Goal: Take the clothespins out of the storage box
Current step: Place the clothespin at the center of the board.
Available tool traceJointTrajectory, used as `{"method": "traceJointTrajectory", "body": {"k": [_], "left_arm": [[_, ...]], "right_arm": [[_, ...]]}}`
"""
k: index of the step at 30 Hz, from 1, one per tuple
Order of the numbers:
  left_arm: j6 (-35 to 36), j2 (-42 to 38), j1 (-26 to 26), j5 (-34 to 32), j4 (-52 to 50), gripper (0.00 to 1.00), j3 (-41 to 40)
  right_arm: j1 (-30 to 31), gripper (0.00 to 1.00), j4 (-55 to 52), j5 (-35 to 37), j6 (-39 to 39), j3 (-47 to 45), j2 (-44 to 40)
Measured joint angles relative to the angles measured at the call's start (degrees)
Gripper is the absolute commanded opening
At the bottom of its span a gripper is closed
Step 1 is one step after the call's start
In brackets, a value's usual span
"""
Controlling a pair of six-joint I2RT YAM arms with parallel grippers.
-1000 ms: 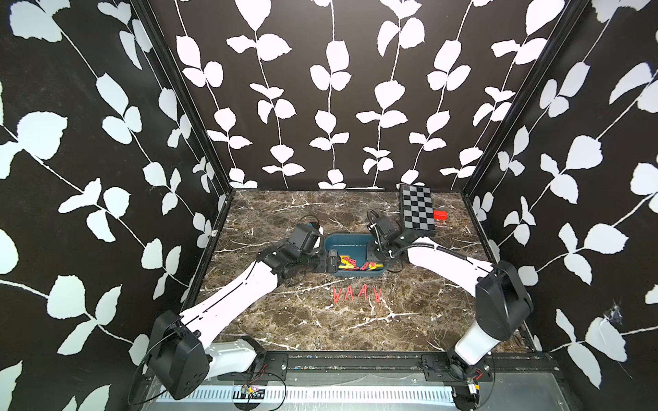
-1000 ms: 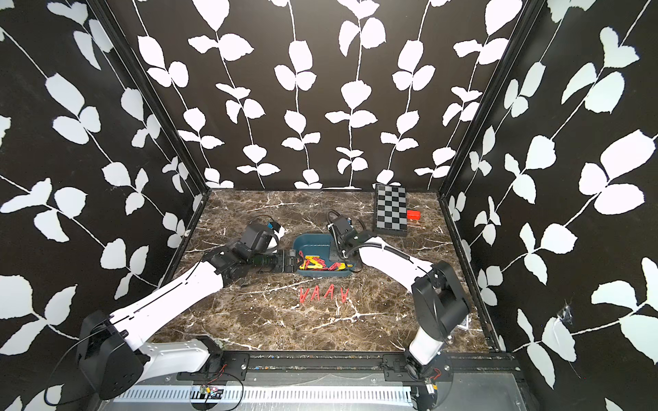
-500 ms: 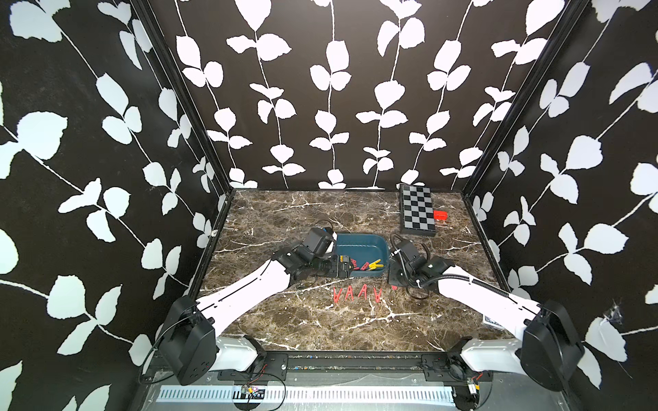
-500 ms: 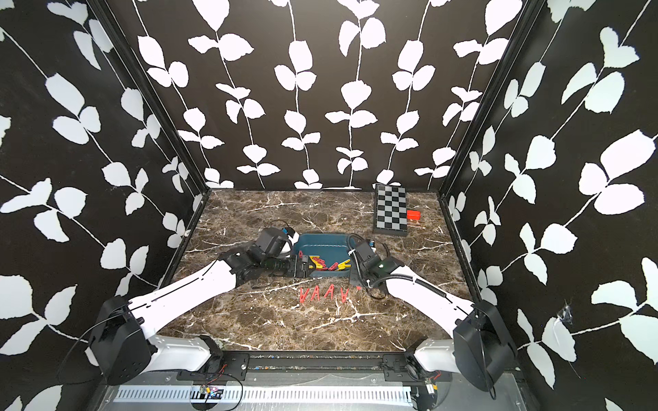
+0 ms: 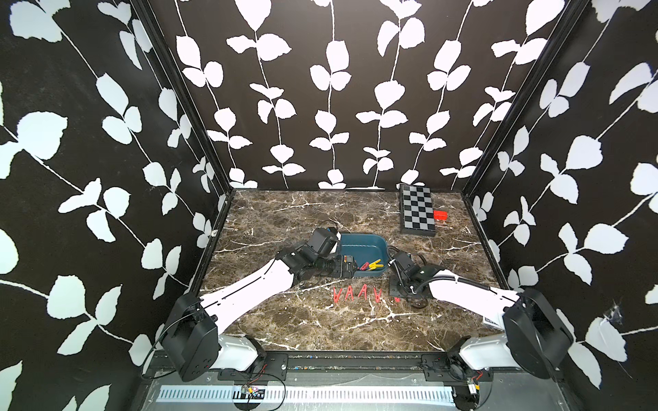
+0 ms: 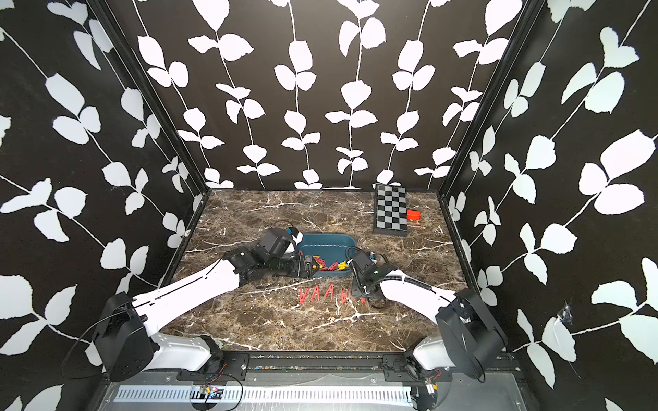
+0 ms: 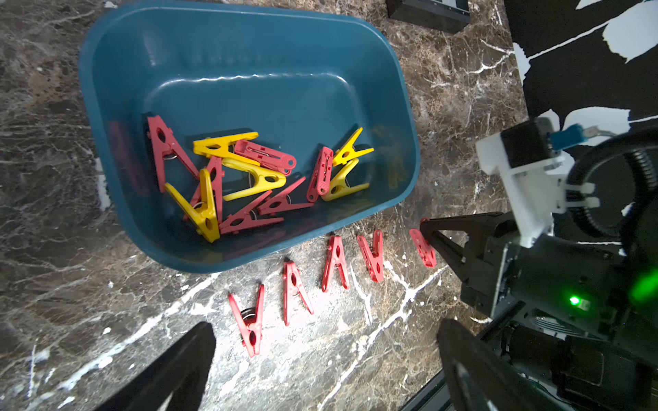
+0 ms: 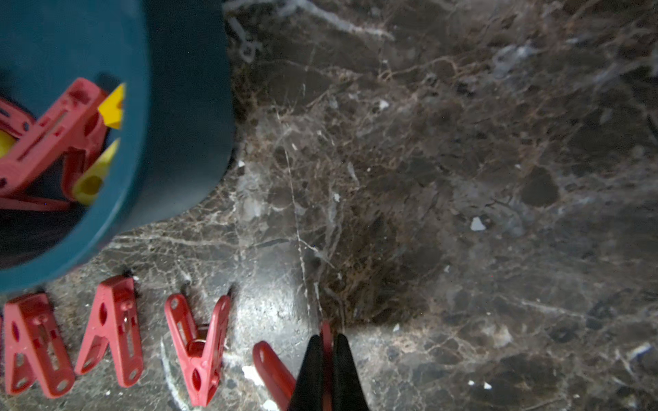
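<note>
The left gripper (image 7: 325, 325) hovers near the storage box (image 7: 117, 71), jaws spread. The clothespins (image 7: 249, 178) piled inside look light, stiff and slick; pinch one across a flat leg. The right gripper (image 8: 324, 341) pinches a red clothespin (image 8: 272, 366) in its jaws, ending the row (image 7: 334, 263) on the bench (image 8: 463, 178).

Storage box (image 8: 178, 106) cut off at edge; 1 clothespin (image 8: 272, 366) mostly hidden behind fingers (image 8: 309, 373).

Brown marble-patterned worktop (image 5: 302, 213). A teal storage box (image 5: 359, 236) sits near its middle, with a row of red clothespins (image 5: 356, 294) just in front. A checkerboard box (image 5: 416, 210) and small red block (image 5: 440, 215) lie far right.
</note>
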Motion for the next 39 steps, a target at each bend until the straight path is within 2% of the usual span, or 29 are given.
{"method": "traceJointTrajectory", "body": {"k": [9, 21, 25, 29, 36, 39], "left_arm": [[0.02, 0.00, 0.00, -0.63, -0.15, 0.99, 0.00], [0.44, 0.44, 0.00, -2.21, -1.75, 0.99, 1.40], [0.92, 1.33, 0.00, -3.30, -2.51, 0.99, 3.15], [1.86, 3.61, 0.00, -4.46, -3.37, 0.99, 5.46], [3.10, 9.53, 0.00, -6.45, -5.27, 0.87, 10.25], [3.58, 12.39, 0.00, -7.58, -6.36, 0.84, 12.83]], "right_arm": [[0.00, 0.06, 1.68, -0.09, 0.20, 0.02, 4.81], [0.00, 0.36, 1.51, 0.11, -1.16, 0.79, 4.07], [0.00, 0.41, 1.09, 0.22, -2.23, 1.57, 1.20], [0.00, 0.56, 1.31, -0.11, -3.72, 2.73, -2.99], [-0.50, 0.84, 2.69, -1.14, -6.58, 4.50, -8.70], [-0.87, 0.93, 3.30, -1.75, -7.89, 6.03, -9.70]]}}
